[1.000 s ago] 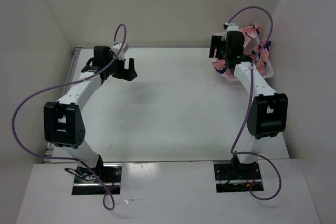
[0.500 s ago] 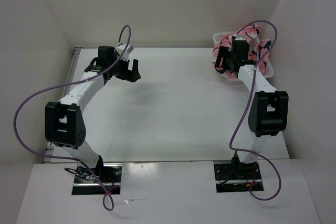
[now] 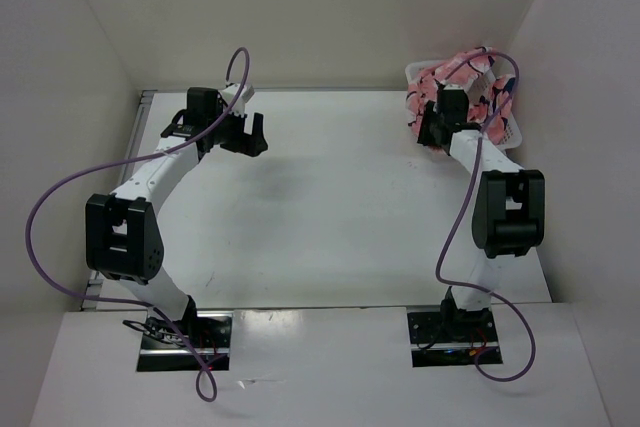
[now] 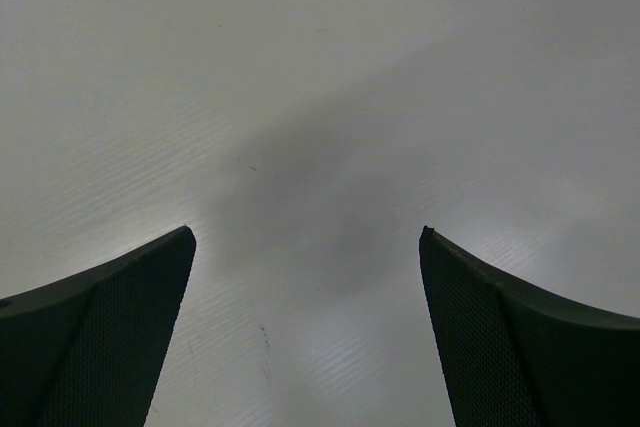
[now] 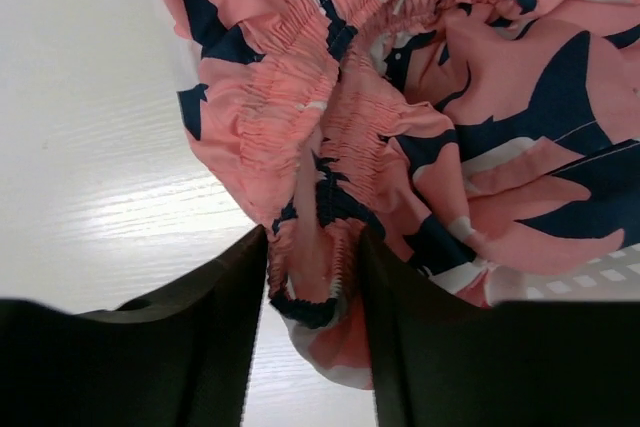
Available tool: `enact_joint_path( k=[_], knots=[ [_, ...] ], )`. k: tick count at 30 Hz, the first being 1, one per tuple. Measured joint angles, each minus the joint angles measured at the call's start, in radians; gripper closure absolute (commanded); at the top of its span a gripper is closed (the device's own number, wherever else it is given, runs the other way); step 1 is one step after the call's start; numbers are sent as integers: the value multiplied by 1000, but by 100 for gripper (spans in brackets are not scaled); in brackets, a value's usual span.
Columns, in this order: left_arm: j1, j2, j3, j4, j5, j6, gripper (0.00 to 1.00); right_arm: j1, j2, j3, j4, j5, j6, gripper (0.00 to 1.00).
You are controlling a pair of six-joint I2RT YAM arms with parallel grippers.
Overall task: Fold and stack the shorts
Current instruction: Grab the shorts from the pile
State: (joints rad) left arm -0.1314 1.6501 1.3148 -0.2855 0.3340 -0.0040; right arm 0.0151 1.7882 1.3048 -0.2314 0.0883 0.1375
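shorts (image 3: 466, 69) heaped in basket (image 3: 513, 133), far right corner of table (image 3: 330, 207)

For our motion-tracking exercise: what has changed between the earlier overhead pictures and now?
The right gripper moved down, onto the shorts heaped in the basket, and closed on a fold. The left gripper shifted slightly at first, then stayed open over the table.
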Motion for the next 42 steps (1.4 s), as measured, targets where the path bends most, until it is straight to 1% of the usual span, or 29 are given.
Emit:
enact_joint_path(
  k=[1,2,4,7,9,12,14,17,18,21,23,24,26,27,28,30,31,32,33,37,42],
  knots=[
    [0,0,0,0,0,0,1,3,0,-6,0,13,-8,56],
    [0,0,0,0,0,0,1,5,0,-10,2,37,-19,64],
    [0,0,0,0,0,0,1,10,0,-10,5,66,-37,73],
    [0,-1,0,0,0,0,1,18,0,-10,29,93,-65,78],
    [0,-2,0,0,0,0,1,18,0,-10,34,102,-73,78],
    [0,-3,0,0,1,0,1,18,0,-7,34,107,-86,67],
    [0,-4,0,0,2,0,1,18,-3,-6,34,101,-93,63],
    [0,-4,0,1,4,0,1,18,-13,-3,37,78,-100,61],
    [0,-4,0,1,5,0,1,19,-18,-3,36,72,-101,59],
    [0,-5,0,1,5,0,1,21,-31,-3,37,61,-102,59],
    [0,-5,0,1,5,0,1,21,-35,-3,40,58,-103,64],
    [0,-6,-2,1,5,0,1,21,-35,-3,41,59,-105,68],
    [0,-8,-5,1,5,0,1,21,-35,-3,41,60,-107,71],
    [0,-10,-9,2,5,0,1,21,-35,-3,43,61,-106,75],
    [0,-12,-13,0,5,0,1,21,-35,-3,44,62,-107,82],
    [0,-14,-14,0,5,0,1,21,-35,-2,44,65,-109,90],
    [0,-15,-14,0,5,0,1,21,-35,-2,44,68,-110,96],
    [0,-16,-15,0,5,0,1,21,-35,-1,44,73,-111,99],
    [0,-18,-15,0,5,0,1,21,-35,1,44,79,-112,100],
    [0,-21,-15,0,5,0,1,21,-37,31,43,117,-121,100],
    [0,-22,-15,0,5,0,1,21,-43,140,43,178,-137,100]
  ],
)
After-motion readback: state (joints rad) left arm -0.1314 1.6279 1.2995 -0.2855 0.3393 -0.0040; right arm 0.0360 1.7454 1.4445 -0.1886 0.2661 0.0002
